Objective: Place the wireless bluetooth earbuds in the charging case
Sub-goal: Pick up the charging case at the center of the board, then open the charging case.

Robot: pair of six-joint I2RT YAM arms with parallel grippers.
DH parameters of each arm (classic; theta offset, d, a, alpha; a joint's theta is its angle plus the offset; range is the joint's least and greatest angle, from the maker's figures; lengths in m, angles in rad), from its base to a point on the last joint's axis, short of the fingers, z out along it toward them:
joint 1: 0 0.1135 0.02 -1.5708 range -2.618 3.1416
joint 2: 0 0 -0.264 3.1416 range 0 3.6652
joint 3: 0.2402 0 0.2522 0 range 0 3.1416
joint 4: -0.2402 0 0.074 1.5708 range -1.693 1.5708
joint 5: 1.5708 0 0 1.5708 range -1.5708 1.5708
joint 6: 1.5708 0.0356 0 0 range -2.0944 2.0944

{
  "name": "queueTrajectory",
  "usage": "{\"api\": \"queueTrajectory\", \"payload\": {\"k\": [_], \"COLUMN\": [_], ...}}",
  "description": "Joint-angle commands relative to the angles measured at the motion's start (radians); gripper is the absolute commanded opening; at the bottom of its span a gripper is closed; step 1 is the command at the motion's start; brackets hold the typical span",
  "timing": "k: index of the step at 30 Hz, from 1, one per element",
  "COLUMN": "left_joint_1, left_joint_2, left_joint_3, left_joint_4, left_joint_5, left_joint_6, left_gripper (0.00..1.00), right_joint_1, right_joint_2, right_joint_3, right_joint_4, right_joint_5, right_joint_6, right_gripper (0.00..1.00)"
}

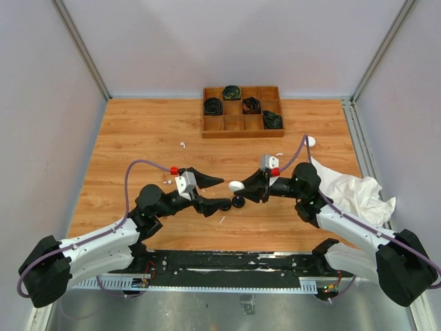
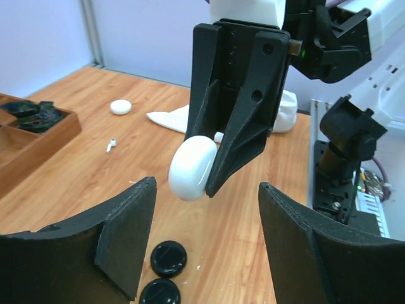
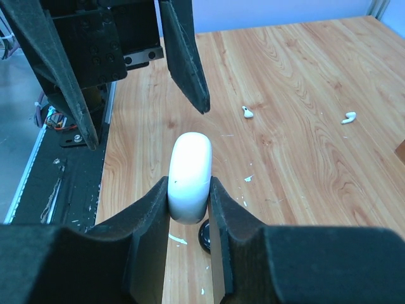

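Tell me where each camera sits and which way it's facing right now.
Top external: above and behind the bases, looking down at the table; both arms, the left hand and right hand show.
Left wrist: on the left arm, facing the right hand; its own open fingers frame the bottom.
Right wrist: on the right arm, facing the left hand; its own fingers grip the white charging case.
Shared: both wrist views show that case.

My left pincer [image 2: 205,190] gapes wide; right pincer [image 2: 209,168] clamps white charging case [image 2: 190,166] above two black discs [image 2: 168,258] on table [image 2: 243,247].
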Motion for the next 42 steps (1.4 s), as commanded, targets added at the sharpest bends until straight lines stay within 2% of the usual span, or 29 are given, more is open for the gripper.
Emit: {"api": "queueTrajectory", "payload": {"k": [1, 7, 19, 42], "left_joint_1": [0.017, 0.05, 0.055, 0.074], "left_joint_2": [0.04, 0.077, 0.144, 0.155], "left_joint_3": [0.041, 0.061, 0.096, 0.18], "left_joint_4": [0.085, 0.099, 0.103, -0.013], "left_joint_5": [0.099, 0.089, 0.149, 0.007], "left_joint_6": [-0.06, -0.088, -0.09, -0.163], "left_gripper": [0.68, 0.65, 0.65, 0.66], "right_joint_1": [-0.005, -0.004, -0.005, -0.004], "right_joint_2": [-0.025, -0.041, -0.051, -0.009], "right_joint_3": [-0.048, -0.084, -0.113, -0.139], "right_joint_4": [0.2, 0.269, 0.331, 0.468], "right_joint_5": [-0.028, -0.051, -0.065, -0.129], "right_joint_6": [0.057, 0.082, 0.089, 0.121], "right_gripper": [0.12, 0.13, 0.14, 0.15]}}
